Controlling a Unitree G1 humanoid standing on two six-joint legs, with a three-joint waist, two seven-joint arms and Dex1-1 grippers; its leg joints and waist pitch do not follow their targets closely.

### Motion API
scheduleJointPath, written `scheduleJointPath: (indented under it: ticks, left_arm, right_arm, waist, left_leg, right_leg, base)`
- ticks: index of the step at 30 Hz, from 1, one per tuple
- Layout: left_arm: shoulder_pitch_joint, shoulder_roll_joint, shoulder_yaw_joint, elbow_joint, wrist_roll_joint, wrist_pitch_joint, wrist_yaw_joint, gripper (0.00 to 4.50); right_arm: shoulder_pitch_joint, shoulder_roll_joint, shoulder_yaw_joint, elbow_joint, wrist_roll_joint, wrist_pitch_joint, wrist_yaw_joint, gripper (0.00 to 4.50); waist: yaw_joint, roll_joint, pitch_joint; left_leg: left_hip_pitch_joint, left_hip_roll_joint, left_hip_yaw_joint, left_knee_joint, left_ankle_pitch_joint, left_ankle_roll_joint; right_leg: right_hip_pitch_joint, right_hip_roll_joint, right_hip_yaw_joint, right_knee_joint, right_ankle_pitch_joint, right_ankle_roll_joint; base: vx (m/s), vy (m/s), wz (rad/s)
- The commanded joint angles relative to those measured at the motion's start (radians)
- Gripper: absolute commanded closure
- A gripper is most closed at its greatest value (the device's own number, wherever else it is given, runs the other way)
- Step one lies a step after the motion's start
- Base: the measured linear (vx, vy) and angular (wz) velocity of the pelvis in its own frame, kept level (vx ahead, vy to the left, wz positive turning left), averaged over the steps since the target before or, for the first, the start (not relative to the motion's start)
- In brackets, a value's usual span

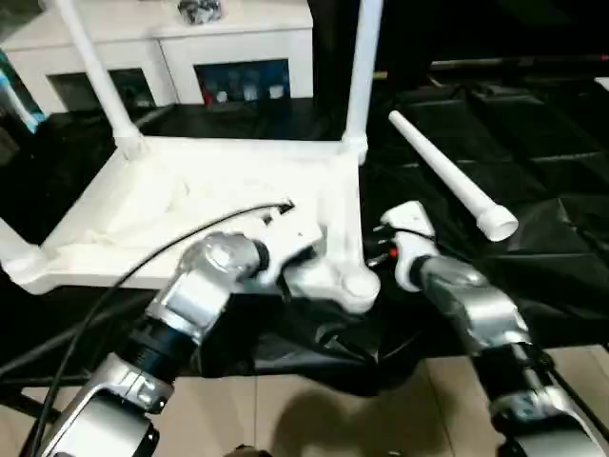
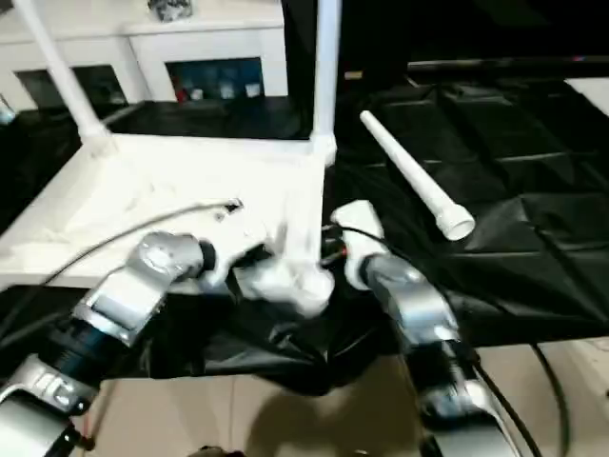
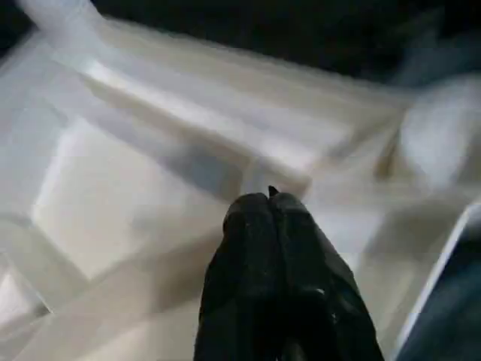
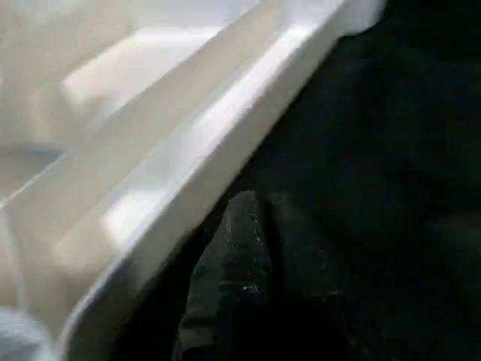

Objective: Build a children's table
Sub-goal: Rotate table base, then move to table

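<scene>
1. Clearly the children's table is half built. Its white tabletop [image 1: 190, 190] lies upside down with the ribbed underside facing up. Two legs stand upright in the tabletop's far corners, one at the far left [image 1: 95, 67] and one at the far right [image 1: 363, 67].
2. A loose leg [image 1: 447, 181] lies flat well to the right of the tabletop, its wide end pointing toward the robot. The near right corner socket [image 1: 357, 286] looks empty, so the step in hand is probably to fetch that leg and seat it there.
3. The left tool [image 3: 269, 197] hovers over the tabletop's ribbed underside, close to that socket. Its fingers are pressed together and pinch nothing.
4. The right tool [image 4: 259, 199] sits just beside the tabletop's right rim, low over the cloth. Its fingers are pressed together too, and I see nothing between them.
5. To do the step well, spread the right tool before reaching for the leg. Grip the leg near its middle so it does not swing, and bring it upright over the socket before pushing down. The left tool could press on the tabletop to stop it sliding.
6. A black cloth [image 1: 533, 143], creased and glossy, lies under the tabletop and may let it slip. Pale floor [image 1: 314, 409] shows nearer the robot than the tabletop.
7. A white cabinet [image 1: 238, 48] with glass doors stands beyond the tabletop.
</scene>
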Motion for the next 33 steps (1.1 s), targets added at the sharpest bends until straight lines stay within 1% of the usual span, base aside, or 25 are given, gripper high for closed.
scheduleJointPath:
  ticks: [1, 5, 7, 12, 13, 14, 15, 16, 17, 18, 19, 20, 21, 22, 23, 24, 25, 26, 27, 28, 29, 30, 31, 32, 33]
  left_arm:
    - [0.019, -0.025, 0.067, -0.064, -0.066, -0.007, 0.017, 4.50]
    - [0.122, -0.177, 0.297, -0.152, -0.221, -0.088, 0.253, 4.50]
    - [0.189, -0.207, 0.346, -0.202, -0.210, -0.039, 0.343, 4.50]
    - [0.333, -0.217, 0.365, -0.284, -0.140, -0.100, 0.414, 4.50]
    - [0.367, -0.224, 0.366, -0.307, -0.121, -0.121, 0.433, 4.50]
    - [0.382, -0.237, 0.383, -0.319, -0.111, -0.118, 0.475, 4.50]
    - [0.386, -0.244, 0.389, -0.322, -0.109, -0.115, 0.493, 4.50]
    - [0.391, -0.245, 0.385, -0.330, -0.093, -0.117, 0.526, 4.50]
    - [0.391, -0.243, 0.378, -0.336, -0.077, -0.111, 0.551, 4.50]
    - [0.392, -0.243, 0.368, -0.346, -0.071, -0.100, 0.566, 4.50]
    - [0.395, -0.243, 0.360, -0.354, -0.067, -0.097, 0.575, 4.50]
    - [0.398, -0.244, 0.356, -0.360, -0.066, -0.096, 0.578, 4.50]
    - [0.399, -0.251, 0.344, -0.365, -0.057, -0.102, 0.584, 4.50]
    - [0.406, -0.261, 0.334, -0.369, -0.051, -0.108, 0.588, 4.50]
    - [0.415, -0.264, 0.325, -0.371, -0.040, -0.107, 0.592, 4.50]
    - [0.419, -0.260, 0.318, -0.373, -0.026, -0.103, 0.595, 4.50]
    - [0.425, -0.253, 0.308, -0.378, -0.003, -0.105, 0.604, 4.50]
    - [0.432, -0.256, 0.310, -0.389, -0.015, -0.078, 0.598, 4.50]
    - [0.439, -0.259, 0.313, -0.395, -0.028, -0.062, 0.593, 4.50]
    - [0.444, -0.261, 0.314, -0.402, -0.036, -0.060, 0.592, 4.50]
    - [0.452, -0.264, 0.314, -0.413, -0.047, -0.058, 0.591, 4.50]
    - [0.497, -0.274, 0.313, -0.487, -0.117, -0.035, 0.565, 4.50]
    - [0.497, -0.274, 0.313, -0.487, -0.117, -0.035, 0.565, 4.50]
    - [0.532, -0.288, 0.310, -0.518, -0.137, -0.040, 0.562, 4.50]
    - [0.549, -0.294, 0.311, -0.530, -0.138, -0.046, 0.564, 4.50]
  right_arm:
    - [0.018, -0.001, -0.030, -0.075, 0.020, 0.038, -0.024, 4.32]
    - [0.109, -0.002, -0.072, -0.265, 0.036, 0.089, -0.060, 4.32]
    - [0.159, 0.002, -0.060, -0.357, 0.030, 0.073, -0.066, 4.32]
    - [0.233, 0.011, -0.030, -0.458, -0.007, 0.003, -0.088, 4.32]
    - [0.246, 0.010, -0.022, -0.477, -0.002, 0.001, -0.082, 4.32]
    - [0.251, 0.022, -0.018, -0.467, -0.011, -0.005, -0.101, 4.32]
    - [0.253, 0.026, -0.017, -0.462, -0.015, -0.007, -0.109, 4.32]
    - [0.254, 0.038, -0.023, -0.457, -0.013, -0.005, -0.125, 4.32]
    - [0.251, 0.050, -0.032, -0.454, -0.010, 0.004, -0.142, 4.32]
    - [0.251, 0.056, -0.037, -0.456, -0.005, 0.015, -0.150, 4.32]
    - [0.252, 0.060, -0.040, -0.459, -0.004, 0.020, -0.154, 4.32]
    - [0.254, 0.062, -0.041, -0.462, -0.004, 0.022, -0.155, 4.32]
    - [0.253, 0.063, -0.046, -0.459, -0.008, 0.017, -0.162, 4.32]
    - [0.257, 0.068, -0.059, -0.460, -0.001, 0.028, -0.169, 4.32]
    - [0.264, 0.071, -0.067, -0.466, 0.006, 0.044, -0.171, 4.32]
    - [0.270, 0.068, -0.065, -0.470, 0.005, 0.049, -0.169, 4.32]
    - [0.281, 0.061, -0.057, -0.482, 0.004, 0.060, -0.160, 4.32]
    - [0.294, 0.055, -0.050, -0.495, 0.004, 0.060, -0.153, 4.32]
    - [0.305, 0.054, -0.044, -0.504, 0.003, 0.058, -0.149, 4.32]
    - [0.310, 0.053, -0.043, -0.511, 0.002, 0.061, -0.148, 4.32]
    - [0.317, 0.051, -0.040, -0.520, 0.002, 0.066, -0.148, 4.32]
    - [0.337, 0.053, -0.052, -0.566, 0.024, 0.094, -0.143, 4.32]
    - [0.337, 0.053, -0.052, -0.566, 0.024, 0.094, -0.143, 4.32]
    - [0.331, 0.062, -0.067, -0.563, 0.047, 0.118, -0.143, 4.32]
    - [0.329, 0.066, -0.068, -0.562, 0.054, 0.130, -0.144, 4.32]
  waist:
    - [0.003, -0.007, -0.078]
    - [0.004, -0.011, -0.075]
    - [-0.003, -0.023, -0.068]
    - [-0.014, -0.015, -0.063]
    - [-0.015, -0.042, -0.062]
    - [0.000, -0.035, -0.051]
    - [-0.011, -0.025, -0.053]
    - [-0.027, -0.021, -0.058]
    - [-0.038, 0.002, -0.057]
    - [-0.048, 0.012, -0.052]
    - [-0.060, 0.018, -0.049]
    - [-0.061, 0.012, -0.044]
    - [-0.058, 0.008, -0.042]
    - [-0.057, 0.001, -0.045]
    - [-0.063, -0.040, -0.042]
    - [-0.051, -0.058, -0.039]
    - [0.003, -0.075, -0.059]
    - [0.007, -0.088, -0.021]
    - [0.022, -0.075, -0.039]
    - [0.029, -0.080, -0.047]
    - [0.027, -0.082, -0.050]
    - [0.015, -0.079, -0.059]
    - [0.019, -0.054, -0.063]
    - [0.008, -0.058, -0.058]
    - [0.003, -0.054, -0.048]
  left_leg:
    - [0.026, 0.045, -0.026, -0.053, -0.109, 0.073]
    - [0.022, 0.044, -0.025, -0.051, -0.124, 0.086]
    - [0.020, 0.044, -0.024, -0.057, -0.176, 0.084]
    - [0.025, 0.046, -0.027, -0.065, -0.221, 0.056]
    - [0.024, 0.047, -0.026, -0.066, -0.237, 0.055]
    - [-0.025, 0.031, -0.067, -0.090, -0.248, 0.095]
    - [-0.015, 0.041, -0.076, -0.106, -0.301, 0.104]
    - [-0.003, 0.057, -0.120, -0.098, -0.350, 0.104]
    - [0.009, 0.085, -0.178, -0.119, -0.387, 0.097]
    - [0.013, 0.098, -0.209, -0.134, -0.420, 0.101]
    - [0.044, 0.121, -0.276, -0.154, -0.485, 0.105]
    - [0.046, 0.123, -0.315, -0.172, -0.538, 0.092]
    - [0.040, 0.106, -0.325, -0.177, -0.556, 0.081]
    - [0.022, 0.047, -0.332, -0.183, -0.566, 0.066]
    - [0.040, 0.055, -0.241, -0.121, -0.511, 0.088]
    - [0.027, -0.016, -0.185, -0.064, -0.443, 0.078]
    - [-0.021, -0.088, -0.073, 0.157, -0.245, 0.122]
    - [-0.056, -0.075, -0.076, 0.155, -0.126, 0.101]
    - [-0.061, -0.068, -0.086, 0.127, -0.095, 0.089]
    - [-0.043, -0.055, -0.095, 0.072, -0.084, 0.103]
    - [-0.036, -0.046, -0.101, 0.049, -0.078, 0.120]
    - [-0.015, -0.002, -0.121, 0.010, -0.032, 0.173]
    - [-0.004, 0.021, -0.131, -0.001, -0.024, 0.182]
    - [0.019, 0.078, -0.152, -0.021, -0.091, 0.193]
    - [0.035, 0.103, -0.165, -0.038, -0.170, 0.187]
  right_leg:
    - [0.055, -0.049, 0.035, -0.059, 0.039, -0.265]
    - [0.055, -0.047, 0.034, -0.063, -0.006, -0.261]
    - [0.054, -0.045, 0.033, -0.079, -0.105, -0.226]
    - [0.035, -0.040, 0.034, -0.096, -0.257, -0.140]
    - [0.034, -0.038, 0.035, -0.102, -0.276, -0.134]
    - [0.066, -0.056, -0.012, -0.078, -0.273, -0.143]
    - [0.060, -0.036, -0.030, -0.078, -0.296, -0.143]
    - [0.059, -0.036, -0.040, -0.074, -0.229, -0.163]
    - [0.060, -0.010, -0.054, -0.042, -0.145, -0.188]
    - [0.058, 0.006, -0.058, -0.017, -0.138, -0.185]
    - [0.032, 0.023, -0.046, 0.032, -0.173, -0.192]
    - [0.021, 0.032, -0.024, 0.070, -0.201, -0.194]
    - [0.018, 0.037, -0.013, 0.081, -0.205, -0.191]
    - [0.033, 0.030, 0.011, 0.057, -0.198, -0.233]
    - [0.024, -0.004, 0.039, -0.022, -0.176, -0.323]
    - [0.031, -0.017, 0.051, -0.097, -0.227, -0.401]
    - [0.087, -0.083, 0.093, -0.142, -0.299, -0.441]
    - [0.087, -0.089, 0.102, -0.131, -0.346, -0.258]
    - [0.109, -0.094, 0.111, -0.113, -0.315, -0.167]
    - [0.114, -0.081, 0.116, -0.101, -0.205, -0.022]
    - [0.122, -0.079, 0.108, -0.097, -0.144, 0.031]
    - [0.111, -0.029, 0.066, -0.083, 0.011, 0.134]
    - [0.103, -0.035, 0.052, -0.081, 0.014, 0.149]
    - [0.084, -0.049, 0.044, -0.082, -0.071, 0.171]
    - [0.079, -0.059, 0.045, -0.078, -0.163, 0.158]
  base:
    - [0.000, 0.000, 0.00]
    - [0.000, 0.000, 0.00]
    - [0.000, 0.000, 0.00]
    - [0.000, 0.000, 0.00]
    - [0.000, 0.000, 0.00]
    - [0.000, 0.000, 0.00]
    - [-0.029, -0.012, 0.27]
    - [-0.008, -0.037, 0.53]
    - [-0.008, -0.037, 0.53]
    - [0.014, -0.071, 0.55]
    - [0.002, -0.110, 0.63]
    - [0.002, -0.110, 0.63]
    - [0.001, -0.167, 0.69]
    - [-0.004, -0.233, 0.60]
    - [-0.004, -0.233, 0.60]
    - [-0.005, -0.263, 0.37]
    - [0.014, -0.226, 0.06]
    - [0.014, -0.226, 0.06]
    - [0.013, -0.186, -0.03]
    - [-0.019, -0.162, 0.03]
    - [-0.019, -0.162, 0.03]
    - [-0.035, -0.149, 0.04]
    - [-0.026, -0.125, 0.03]
    - [-0.026, -0.125, 0.03]
    - [-0.007, -0.076, 0.05]
